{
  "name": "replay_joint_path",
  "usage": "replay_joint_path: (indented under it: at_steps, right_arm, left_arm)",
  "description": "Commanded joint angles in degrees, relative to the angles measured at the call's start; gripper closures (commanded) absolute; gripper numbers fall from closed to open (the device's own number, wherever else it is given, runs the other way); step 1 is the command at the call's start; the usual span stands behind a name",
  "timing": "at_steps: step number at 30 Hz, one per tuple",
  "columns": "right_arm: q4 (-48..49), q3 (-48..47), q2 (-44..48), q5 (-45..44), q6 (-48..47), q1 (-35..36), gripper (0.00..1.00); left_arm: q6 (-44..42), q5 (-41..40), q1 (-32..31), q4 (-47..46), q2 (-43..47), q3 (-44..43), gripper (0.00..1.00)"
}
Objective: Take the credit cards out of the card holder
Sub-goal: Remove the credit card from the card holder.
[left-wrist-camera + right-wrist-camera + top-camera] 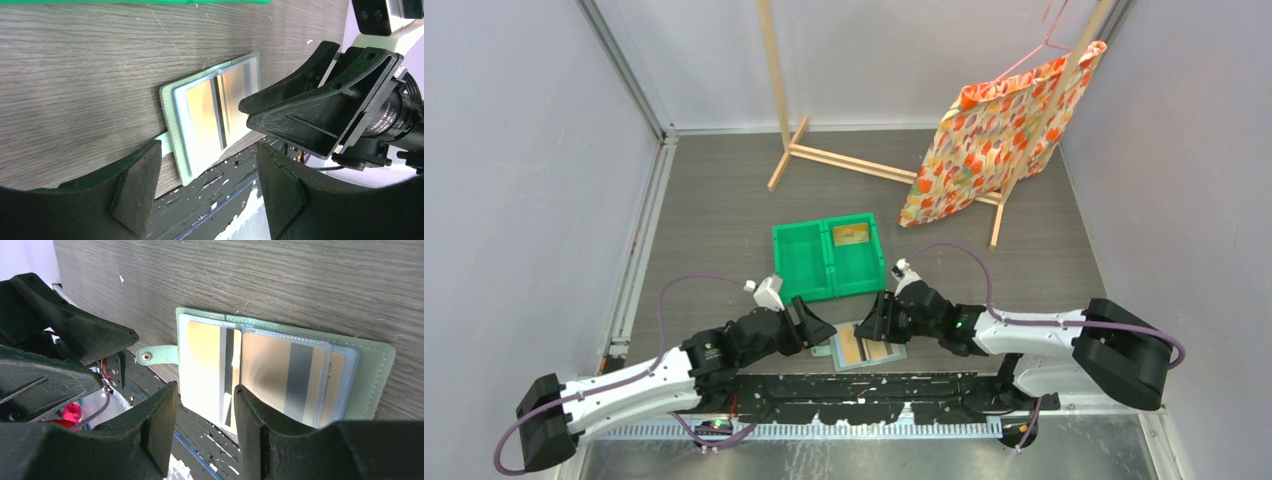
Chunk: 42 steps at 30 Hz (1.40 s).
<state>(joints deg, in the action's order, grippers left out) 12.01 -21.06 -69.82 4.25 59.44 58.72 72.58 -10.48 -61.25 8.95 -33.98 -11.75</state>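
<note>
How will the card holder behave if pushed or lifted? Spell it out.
Lying open and flat, the card holder will probably slide, not tip. Thin and hinged, it may fold or flop when lifted by one side. The glossy clear sleeves look slippery to pinch.

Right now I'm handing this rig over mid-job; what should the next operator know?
Left hand: open, empty, beside the card holder.
Right hand: open, over the holder's far edge, gripping nothing.
Card holder lies open flat at the table's near edge, tan cards in its sleeves.
Done: one card in the green bin, right compartment.
Left: pull out the remaining cards.
</note>
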Motion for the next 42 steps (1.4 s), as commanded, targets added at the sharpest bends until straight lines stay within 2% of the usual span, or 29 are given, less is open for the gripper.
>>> replay_joint_path:
  at_steps: [1, 8, 12, 15, 20, 26, 30, 38, 42]
  right_arm:
    - [5.7, 0.7, -2.49, 2.32, 2.46, -0.23, 0.49]
    - [10.46, 1.64, -4.22, 3.65, 4.86, -0.25, 0.47]
    - [8.61, 1.6, -4.5, 2.54, 3.67, -0.28, 0.46]
    - [3.44, 1.35, -2.55, 0.41, 1.53, -0.84, 0.45]
    - [0.48, 1.54, -0.66, -0.1, -0.08, -1.86, 0.43]
    - [3.27, 2.56, -2.64, 1.08, 0.71, -1.87, 0.44]
    - [5.62, 3.39, -4.0, 1.35, 1.44, -1.91, 0.43]
    - [7.29, 4.01, -5.55, 1.61, 1.88, -2.35, 0.43]
    - [7.27, 4.18, -5.26, 1.69, 2.06, -2.32, 0.43]
  left_arm:
    - [2.52, -2.98, 0.19, 4.79, 2.34, 1.22, 0.29]
    - [4.03, -0.58, 0.2, 3.79, -0.64, 2.25, 0.28]
    - [3.47, 0.11, 0.18, 3.75, -3.09, 1.9, 0.28]
    - [2.2, 1.34, 0.19, 3.46, -4.89, 1.3, 0.28]
    - [3.23, 3.77, 0.19, -4.83, -8.6, 3.37, 0.29]
    - [2.81, 3.14, 0.17, -8.14, -13.2, 2.63, 0.4]
    - [2.78, 3.83, 0.22, -16.67, -16.25, 3.43, 0.41]
    - [1.95, 8.05, 0.12, -25.77, -26.68, 0.94, 0.42]
    - [2.25, 8.64, 0.09, -29.81, -30.49, 0.53, 0.5]
